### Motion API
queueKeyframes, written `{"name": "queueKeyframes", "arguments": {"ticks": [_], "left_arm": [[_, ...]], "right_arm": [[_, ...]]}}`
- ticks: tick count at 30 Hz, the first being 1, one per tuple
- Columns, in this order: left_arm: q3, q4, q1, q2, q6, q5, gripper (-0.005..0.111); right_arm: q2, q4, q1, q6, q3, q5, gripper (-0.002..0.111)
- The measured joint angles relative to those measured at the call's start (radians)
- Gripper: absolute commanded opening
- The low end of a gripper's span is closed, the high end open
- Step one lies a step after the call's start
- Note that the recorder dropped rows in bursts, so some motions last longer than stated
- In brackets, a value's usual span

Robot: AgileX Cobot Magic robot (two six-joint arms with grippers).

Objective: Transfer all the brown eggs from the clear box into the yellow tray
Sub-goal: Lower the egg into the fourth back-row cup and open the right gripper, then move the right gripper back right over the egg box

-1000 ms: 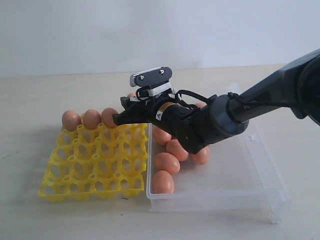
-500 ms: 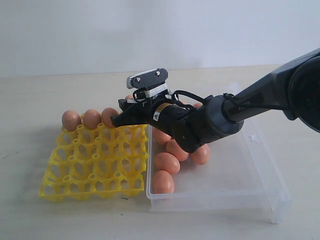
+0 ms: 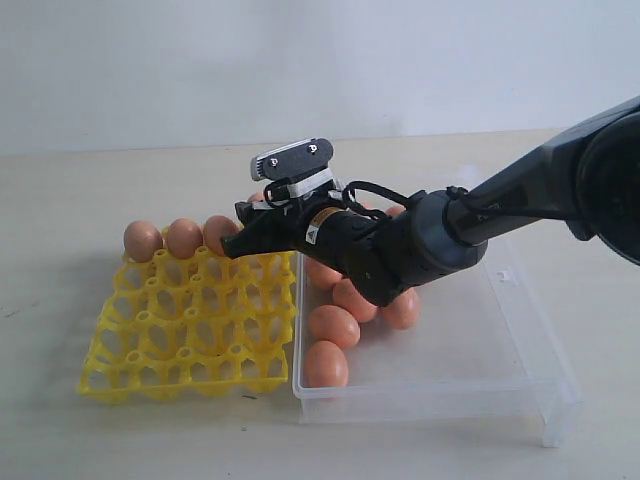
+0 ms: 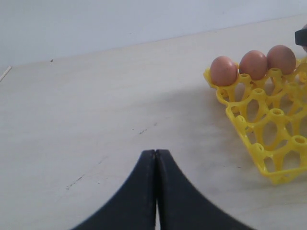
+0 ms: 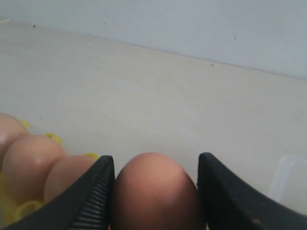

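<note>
The right gripper pinches a brown egg, long axis seemingly along its fingers; just beside sit three seated eggs in the yellow tray, an open cup likely beneath; behind, the clear box holds more; the left gripper, pressed together, hangs well apart.

Exterior camera raised, wide, wrist cameras low, close (all share brown eggs in yellow tray)
</note>
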Motion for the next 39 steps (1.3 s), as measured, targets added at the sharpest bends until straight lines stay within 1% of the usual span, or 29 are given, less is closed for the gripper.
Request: {"name": "queueKeyframes", "arguments": {"ticks": [14,18,20,22,25,27,29,31,33,36,39], "left_arm": [[0.0,0.0,0.0,0.0,0.0,0.0,0.0],[0.0,0.0,0.0,0.0,0.0,0.0,0.0],[0.0,0.0,0.0,0.0,0.0,0.0,0.0],[0.0,0.0,0.0,0.0,0.0,0.0,0.0],[0.0,0.0,0.0,0.0,0.0,0.0,0.0],[0.0,0.0,0.0,0.0,0.0,0.0,0.0],[0.0,0.0,0.0,0.0,0.0,0.0,0.0],[0.0,0.0,0.0,0.0,0.0,0.0,0.0],[0.0,0.0,0.0,0.0,0.0,0.0,0.0],[0.0,0.0,0.0,0.0,0.0,0.0,0.0],[0.0,0.0,0.0,0.0,0.0,0.0,0.0]], "right_arm": [[0.0,0.0,0.0,0.0,-0.002,0.006,0.054],[-0.026,-0.002,0.0,0.002,-0.002,0.052,0.054],[-0.069,-0.001,0.0,0.006,-0.002,0.11,0.054],[-0.125,-0.001,0.0,0.016,-0.002,0.21,0.054],[-0.222,-0.001,0.0,0.04,-0.002,0.42,0.054],[-0.286,0.002,0.0,0.05,-0.002,0.604,0.052],[-0.34,0.016,0.0,0.05,-0.002,0.779,0.047],[-0.38,0.043,0.0,0.035,-0.002,0.959,0.038],[-0.413,0.072,0.0,0.001,-0.002,1.102,0.026],[-0.442,0.088,0.0,-0.041,-0.002,1.24,-0.001],[-0.454,0.091,0.0,-0.087,-0.002,1.293,0.0]]}}
